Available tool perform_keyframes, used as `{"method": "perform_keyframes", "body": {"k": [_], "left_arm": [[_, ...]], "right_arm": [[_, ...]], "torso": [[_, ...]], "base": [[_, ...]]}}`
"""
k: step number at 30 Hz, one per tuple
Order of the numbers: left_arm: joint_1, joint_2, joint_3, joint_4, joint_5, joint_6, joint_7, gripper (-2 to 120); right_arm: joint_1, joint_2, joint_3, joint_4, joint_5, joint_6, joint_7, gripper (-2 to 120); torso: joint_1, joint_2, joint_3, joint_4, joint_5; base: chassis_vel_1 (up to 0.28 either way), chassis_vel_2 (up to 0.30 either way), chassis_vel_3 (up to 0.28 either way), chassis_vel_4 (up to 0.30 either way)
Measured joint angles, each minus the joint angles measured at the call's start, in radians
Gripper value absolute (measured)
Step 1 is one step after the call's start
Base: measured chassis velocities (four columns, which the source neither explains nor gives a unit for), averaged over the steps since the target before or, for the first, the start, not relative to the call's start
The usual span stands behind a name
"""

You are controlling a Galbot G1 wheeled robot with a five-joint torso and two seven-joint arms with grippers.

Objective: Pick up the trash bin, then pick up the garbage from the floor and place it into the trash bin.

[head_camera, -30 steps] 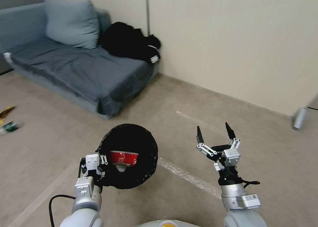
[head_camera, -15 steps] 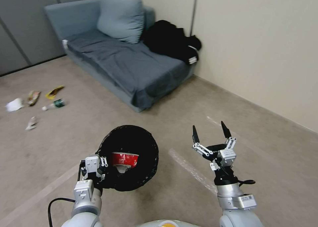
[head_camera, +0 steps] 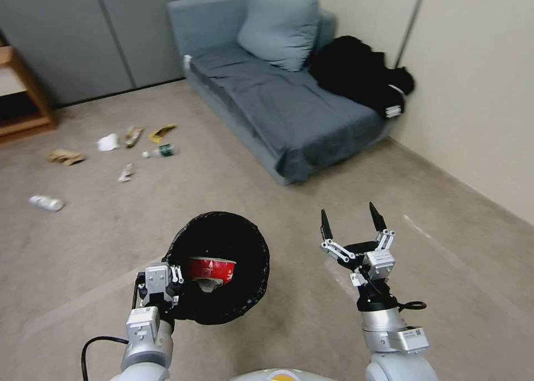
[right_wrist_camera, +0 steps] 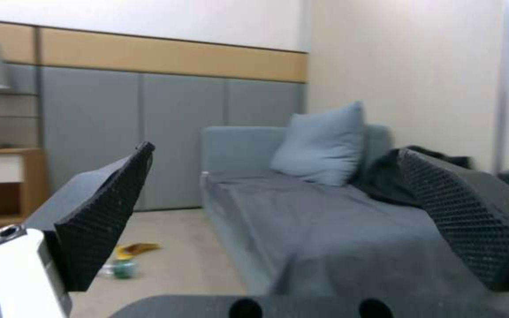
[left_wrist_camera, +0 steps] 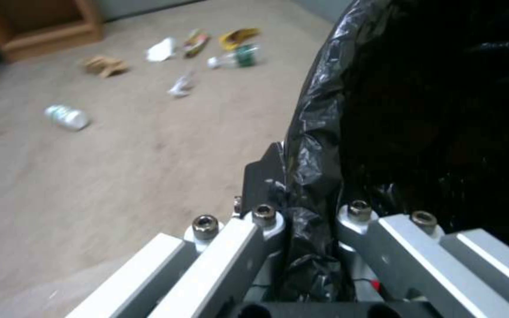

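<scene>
The trash bin (head_camera: 245, 292), lined with a black bag, hangs just above the floor. My left gripper (head_camera: 169, 289) is shut on its left rim, and the left wrist view shows the fingers (left_wrist_camera: 266, 221) pinching the liner (left_wrist_camera: 319, 145). A red-and-white carton (head_camera: 210, 268) lies inside the bin. Garbage lies on the carpet far to the left: a white tissue (head_camera: 107, 142), snack wrappers (head_camera: 133, 135), a yellow wrapper (head_camera: 162, 131), a green-label bottle (head_camera: 160, 151), a brown paper scrap (head_camera: 65, 157) and a clear bottle (head_camera: 47, 203). My right gripper (head_camera: 350, 222) is raised and open, holding nothing.
A grey sofa (head_camera: 289, 108) with a cushion (head_camera: 281, 28) and a black clothes heap (head_camera: 359, 72) stands ahead by the right wall (head_camera: 478, 92). A wooden shelf (head_camera: 22, 100) is at the far left. Open carpet lies between me and the litter.
The camera has turned left: the sofa slid to the right of the picture and more litter and the wooden shelf came into view. Both arms keep their pose, the bin still held.
</scene>
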Motion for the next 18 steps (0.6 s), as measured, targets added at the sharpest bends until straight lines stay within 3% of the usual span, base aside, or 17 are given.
{"method": "perform_keyframes", "body": {"k": [18], "left_arm": [[0.013, 0.003, -0.012, -0.018, -0.001, -0.006, 0.0, 3]], "right_arm": [[0.008, -0.008, 0.001, 0.018, -0.004, -0.013, -0.012, 100]], "torso": [[0.0, 0.0, 0.0, 0.0, -0.0001]], "base": [[0.122, 0.128, 0.125, 0.12]]}}
